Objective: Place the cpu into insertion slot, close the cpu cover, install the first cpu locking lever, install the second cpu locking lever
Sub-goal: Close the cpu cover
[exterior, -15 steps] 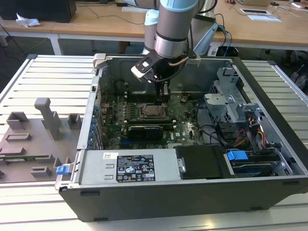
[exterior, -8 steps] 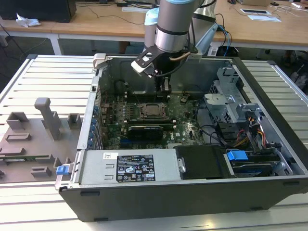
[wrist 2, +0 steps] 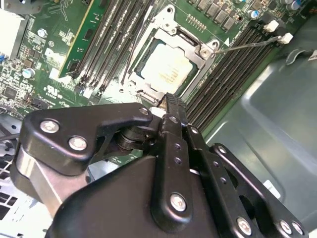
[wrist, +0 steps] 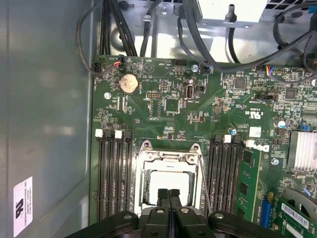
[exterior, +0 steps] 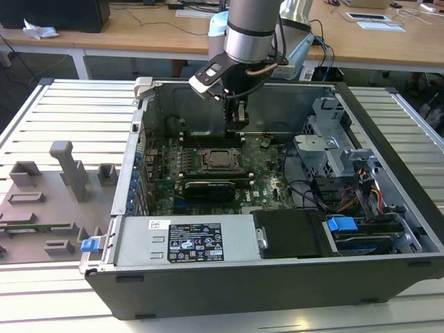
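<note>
Your hand point(exterior: 238, 122) hangs inside the open computer case point(exterior: 277, 288), which lies on the slatted bench point(exterior: 69, 104). It is just above the far middle of the green motherboard point(wrist: 168, 104). In both wrist views the hand point(wrist 2: 171, 100) point(wrist: 168, 193) is narrow: its two black fingertips point(wrist: 162, 195) are pressed together and you can see nothing held between them.

The tips sit at the edge of the insertion slot point(exterior: 220, 159) and overlap the socket's rim in the first wrist view. Whether they touch metal you cannot tell.

The cpu point(wrist 2: 166, 69) point(wrist: 166, 179) is already seated in the slot, with its dull silver top showing through the window of the cpu cover point(wrist 2: 202, 49) point(wrist: 168, 157). The cover looks to lie down flat around the chip.

In the second wrist view a thin locking lever point(wrist 2: 247, 44) angles away from one corner of the socket across the black memory slots point(wrist 2: 223, 79). A second lever point(wrist 2: 134, 47) runs along the opposite side – neither looks tucked under a catch.

A boxy power supply point(exterior: 180, 243) fills the case's near side. On the bench at the exterior view's left, a grey fixture tray point(exterior: 48, 201) stands well apart from the hand.
</note>
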Tool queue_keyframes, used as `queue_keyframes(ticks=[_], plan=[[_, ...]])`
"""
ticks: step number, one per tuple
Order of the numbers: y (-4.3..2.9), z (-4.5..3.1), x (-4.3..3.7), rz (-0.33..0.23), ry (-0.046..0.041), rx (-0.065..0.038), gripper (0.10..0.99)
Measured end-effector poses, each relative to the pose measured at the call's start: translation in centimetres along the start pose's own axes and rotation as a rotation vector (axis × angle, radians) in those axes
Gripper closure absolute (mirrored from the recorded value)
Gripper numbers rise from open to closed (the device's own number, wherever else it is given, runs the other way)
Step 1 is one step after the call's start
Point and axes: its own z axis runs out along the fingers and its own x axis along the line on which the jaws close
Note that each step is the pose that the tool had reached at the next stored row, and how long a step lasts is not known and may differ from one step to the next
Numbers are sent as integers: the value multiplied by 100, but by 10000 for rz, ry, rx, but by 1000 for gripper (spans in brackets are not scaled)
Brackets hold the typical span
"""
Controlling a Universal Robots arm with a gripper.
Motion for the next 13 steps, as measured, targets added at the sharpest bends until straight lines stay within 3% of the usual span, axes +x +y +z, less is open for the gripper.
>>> queue_keyframes(ticks=[13], plan=[[0, -4, 0, 0, -3, 1, 980]])
